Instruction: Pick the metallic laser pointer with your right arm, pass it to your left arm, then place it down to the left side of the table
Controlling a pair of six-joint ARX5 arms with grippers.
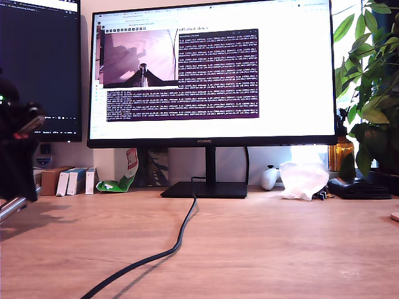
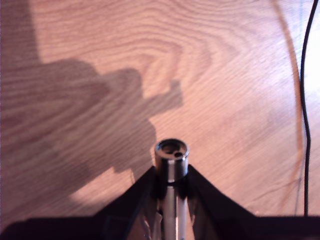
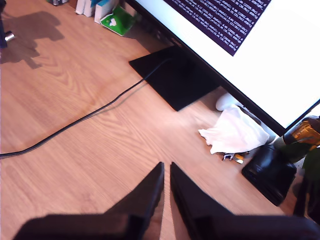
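The first gripper (image 2: 171, 192), at the exterior view's left, clamps the metallic laser pointer (image 2: 171, 159) above the table (image 2: 225, 75), its long axis along the jaws, ringed end foremost.

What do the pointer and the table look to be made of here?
The pointer, clamped in my first gripper, looks like polished silver metal: bright glints run along its barrel and ringed end. The table looks like light-brown wood or a wood-look laminate, going by its swirling grain; which one is unclear.
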